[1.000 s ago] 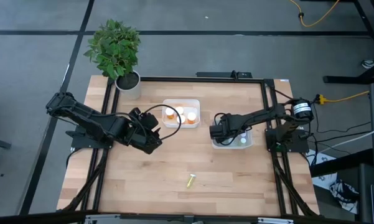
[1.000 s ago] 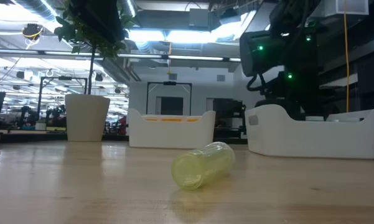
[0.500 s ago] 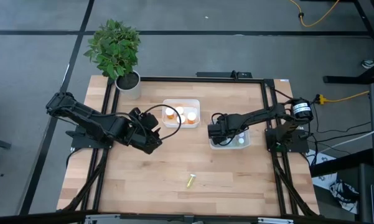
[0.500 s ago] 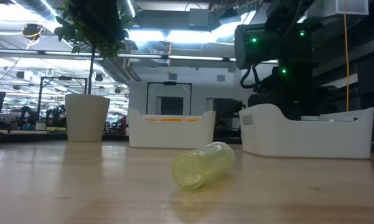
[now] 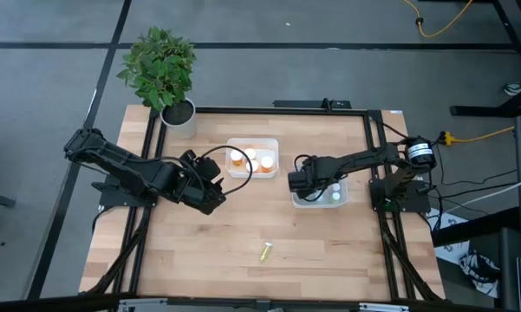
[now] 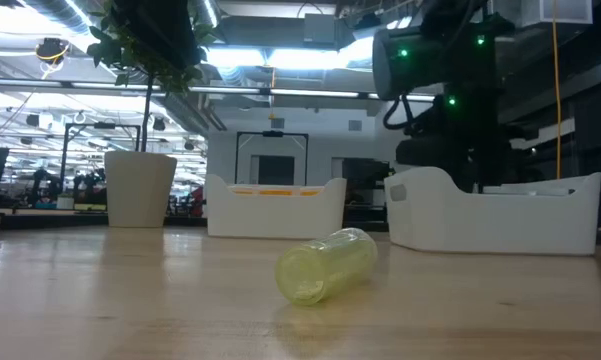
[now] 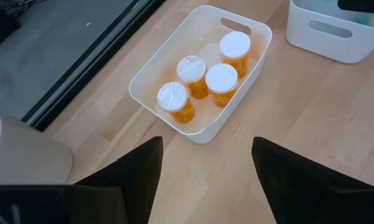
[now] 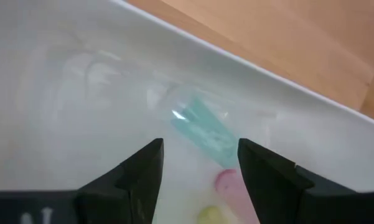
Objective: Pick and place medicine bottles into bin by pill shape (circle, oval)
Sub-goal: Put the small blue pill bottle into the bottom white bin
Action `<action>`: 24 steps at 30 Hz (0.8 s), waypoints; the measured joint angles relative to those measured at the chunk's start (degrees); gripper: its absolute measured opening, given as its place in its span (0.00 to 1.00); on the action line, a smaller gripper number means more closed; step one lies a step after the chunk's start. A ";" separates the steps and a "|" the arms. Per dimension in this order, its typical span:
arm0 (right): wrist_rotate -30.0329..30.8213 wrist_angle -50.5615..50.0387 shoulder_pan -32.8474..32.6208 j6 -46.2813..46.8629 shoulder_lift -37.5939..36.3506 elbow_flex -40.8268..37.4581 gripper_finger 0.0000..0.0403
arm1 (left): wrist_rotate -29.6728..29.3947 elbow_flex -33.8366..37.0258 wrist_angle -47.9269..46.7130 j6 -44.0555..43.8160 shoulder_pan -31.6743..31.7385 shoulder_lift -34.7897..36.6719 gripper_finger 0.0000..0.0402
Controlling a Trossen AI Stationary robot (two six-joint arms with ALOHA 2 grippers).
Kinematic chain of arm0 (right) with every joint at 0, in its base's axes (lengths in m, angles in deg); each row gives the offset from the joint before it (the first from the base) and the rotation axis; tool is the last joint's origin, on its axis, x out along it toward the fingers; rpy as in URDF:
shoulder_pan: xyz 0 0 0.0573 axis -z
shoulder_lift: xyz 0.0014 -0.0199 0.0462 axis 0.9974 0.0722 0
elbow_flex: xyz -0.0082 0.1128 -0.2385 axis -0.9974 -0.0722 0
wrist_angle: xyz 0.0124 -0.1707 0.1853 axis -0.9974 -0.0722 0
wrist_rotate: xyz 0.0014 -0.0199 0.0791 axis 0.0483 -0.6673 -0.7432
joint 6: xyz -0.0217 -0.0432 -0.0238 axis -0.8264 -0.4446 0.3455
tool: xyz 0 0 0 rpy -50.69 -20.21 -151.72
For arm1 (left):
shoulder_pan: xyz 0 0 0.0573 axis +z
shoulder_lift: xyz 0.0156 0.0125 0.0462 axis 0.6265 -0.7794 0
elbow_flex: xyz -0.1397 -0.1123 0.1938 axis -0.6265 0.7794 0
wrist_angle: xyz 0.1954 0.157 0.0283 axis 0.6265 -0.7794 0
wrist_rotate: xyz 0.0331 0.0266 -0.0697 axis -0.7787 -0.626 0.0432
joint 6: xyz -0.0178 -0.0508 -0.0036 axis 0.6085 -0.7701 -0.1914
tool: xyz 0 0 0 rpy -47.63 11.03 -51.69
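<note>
A pale yellow bottle (image 6: 325, 265) lies on its side on the bare wood near the table's front edge (image 5: 265, 252). Several orange bottles with white caps (image 7: 221, 81) stand upright in the left white bin (image 7: 143, 102). My left gripper (image 7: 205, 146) hovers open, just short of that bin on its near left side (image 5: 215, 186). My right gripper (image 8: 200, 146) is open above the inside of the right white bin (image 5: 342, 201). A teal bottle (image 8: 205, 132) and a pink one (image 8: 227, 182) lie on that bin's floor, clear of the fingers.
A potted plant (image 5: 160, 69) stands at the table's far left corner. A black frame runs round the table top. Open wood stretches between the two bins and the front edge, with only the yellow bottle on it.
My right gripper has risen a little over the right bin and drifted toward the table's left, staying open. The right bin has slid slightly toward the left as well.
</note>
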 joint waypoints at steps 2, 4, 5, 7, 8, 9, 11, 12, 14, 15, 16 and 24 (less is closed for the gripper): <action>0.42 -0.43 0.00 0.04 0.00 -0.64 0.52 | 0.00 0.00 0.01 -0.02 0.00 -0.01 0.60; 0.43 -0.25 0.00 0.04 0.00 -1.46 0.52 | 0.00 0.00 0.01 0.00 0.00 -0.01 0.60; 0.35 -0.03 0.00 0.03 0.00 -1.87 0.52 | -0.02 0.00 0.01 0.00 0.00 0.01 0.60; 0.18 1.12 0.00 -0.20 0.00 -2.72 0.52 | 0.00 0.00 0.01 0.00 0.00 -0.01 0.60; 0.22 1.40 0.00 -0.23 0.00 -3.09 0.52 | -0.02 -0.01 0.01 0.00 0.00 0.00 0.60; 0.20 1.75 0.03 -0.48 0.00 -3.55 0.52 | 0.00 0.00 0.01 0.00 0.00 -0.01 0.60; 0.13 3.92 0.16 -2.04 0.00 -4.55 0.52 | -0.02 0.00 0.01 -0.02 0.00 -0.01 0.60; 0.08 5.39 0.22 -3.11 0.00 -5.03 0.52 | 0.00 0.00 0.01 -0.03 -0.02 -0.01 0.60; 0.40 7.36 0.24 -3.71 -0.02 -5.88 0.52 | 0.00 -0.02 0.03 -0.25 0.00 -0.01 0.60; 0.19 8.06 0.37 -3.93 -0.02 -6.16 0.52 | 0.00 0.00 0.05 -0.34 0.00 -0.01 0.60; 0.14 8.67 0.43 -4.43 -0.02 -6.39 0.52 | 0.00 0.00 0.05 -0.41 -0.01 -0.01 0.60; -0.90 10.20 0.73 -6.89 -0.02 -6.56 0.52 | 0.00 0.00 0.98 -0.45 0.00 0.00 0.60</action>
